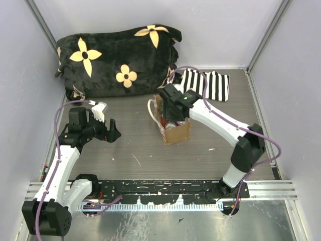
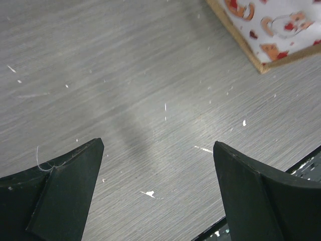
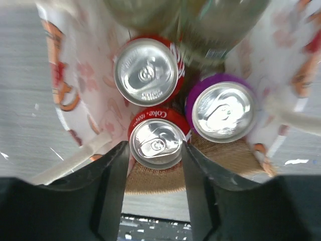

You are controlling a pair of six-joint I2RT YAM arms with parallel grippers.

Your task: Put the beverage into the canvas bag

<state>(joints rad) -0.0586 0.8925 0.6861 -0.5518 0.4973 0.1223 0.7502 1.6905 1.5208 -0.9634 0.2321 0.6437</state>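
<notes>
The tan burlap canvas bag [image 1: 179,132] stands upright at mid-table; its patterned lining and burlap wall [image 3: 160,182] fill the right wrist view. My right gripper [image 1: 174,113] reaches down into the bag's mouth, and its jaws [image 3: 153,150] are partly open just above a red Coke can [image 3: 158,143] standing upright inside. Beside it in the bag are another red can [image 3: 146,72] and a purple can [image 3: 223,111]. My left gripper [image 1: 113,131] is open and empty above bare table [image 2: 158,150], left of the bag, whose corner [image 2: 271,35] shows in its view.
A black cushion with yellow flowers [image 1: 118,60] lies along the back left. A black-and-white striped fabric piece [image 1: 208,85] lies flat at the back right. Blurred bottle shapes [image 3: 215,25] show at the bag's far side. A black rail [image 1: 165,191] runs along the table's near edge.
</notes>
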